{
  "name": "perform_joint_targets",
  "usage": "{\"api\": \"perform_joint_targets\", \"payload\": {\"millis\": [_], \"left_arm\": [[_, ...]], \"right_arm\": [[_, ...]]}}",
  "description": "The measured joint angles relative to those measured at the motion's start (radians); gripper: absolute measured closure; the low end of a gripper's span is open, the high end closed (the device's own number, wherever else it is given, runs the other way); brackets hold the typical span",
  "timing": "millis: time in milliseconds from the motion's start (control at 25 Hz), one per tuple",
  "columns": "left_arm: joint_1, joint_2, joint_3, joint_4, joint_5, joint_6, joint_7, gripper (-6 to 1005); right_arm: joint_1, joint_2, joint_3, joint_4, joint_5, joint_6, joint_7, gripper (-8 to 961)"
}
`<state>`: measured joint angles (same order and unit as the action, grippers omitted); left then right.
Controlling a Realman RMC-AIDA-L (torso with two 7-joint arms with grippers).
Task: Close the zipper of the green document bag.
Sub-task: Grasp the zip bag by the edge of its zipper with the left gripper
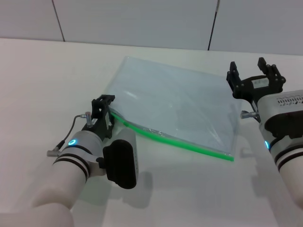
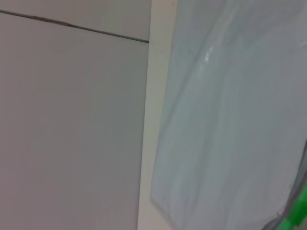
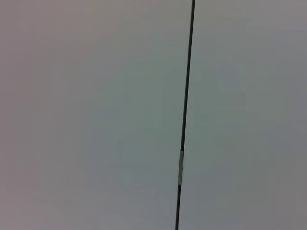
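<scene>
Head view: the bag lies flat on the white tabletop, filling the centre of the frame, tilted so its far corner points to the upper middle. The zipper runs along its near long edge, from the centre left down to the lower right of centre, ending at the bag's near right corner. The left tool sits at centre left, at the zipper's left end, right at the bag's near left corner; its dark fingers close in around that corner, but whether they actually pinch the strip or the slider I cannot tell. The slider itself cannot be made out. The right tool is at the upper right of the frame, just beside the bag's right edge. Its two dark fingers stand apart with nothing between them.

Left wrist view: the bag fills the right half of the frame, pale and creased, with a scrap of the zipper in the lower right corner. A strip of tabletop runs down the middle, and the grey wall takes the left half. No fingers show.

Right wrist view: only the wall with a dark seam running from top to bottom, right of centre.
</scene>
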<state>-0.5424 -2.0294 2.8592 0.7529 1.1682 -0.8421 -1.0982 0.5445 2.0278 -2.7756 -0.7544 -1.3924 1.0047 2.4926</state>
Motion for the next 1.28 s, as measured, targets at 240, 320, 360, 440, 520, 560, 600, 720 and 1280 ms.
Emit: {"api": "perform_joint_targets", "payload": {"millis": [240,320,360,440,520,560,600,720,1280], "left_arm": [[0.001,0.000,0.000,0.006,0.001,0.001,0.000,631],[0.001,0.000,0.000,0.006,0.002,0.001,0.000,691],[0.001,0.000,0.000,0.006,0.004,0.000,0.000,697],[0.003,0.000,0.000,0.007,0.011,-0.003,0.000,710],[0.007,0.000,0.000,0.010,0.030,-0.006,0.000,723],[0.008,0.000,0.000,0.011,0.036,-0.006,0.000,729],[0.011,-0.001,0.000,0.015,0.047,-0.006,0.000,752],[0.018,0.000,0.000,0.031,0.067,-0.009,0.000,819],[0.022,0.003,0.000,0.048,0.105,-0.066,-0.117,944]], "right_arm": [[0.000,0.000,-0.014,-0.001,-0.002,0.004,0.000,268],[0.000,0.000,-0.020,-0.002,-0.002,0.011,0.000,268],[0.000,0.000,-0.023,-0.002,-0.002,0.013,0.000,268],[0.000,0.000,-0.026,-0.002,-0.001,0.017,0.000,269],[0.000,0.000,-0.027,-0.002,-0.001,0.020,0.000,269],[-0.001,0.000,-0.027,-0.002,-0.001,0.021,0.000,269],[-0.001,0.000,-0.027,-0.002,0.000,0.021,0.000,269],[-0.003,0.000,-0.027,-0.002,0.002,0.022,0.000,269],[-0.017,-0.003,-0.101,-0.027,-0.027,0.019,-0.040,271]]}}
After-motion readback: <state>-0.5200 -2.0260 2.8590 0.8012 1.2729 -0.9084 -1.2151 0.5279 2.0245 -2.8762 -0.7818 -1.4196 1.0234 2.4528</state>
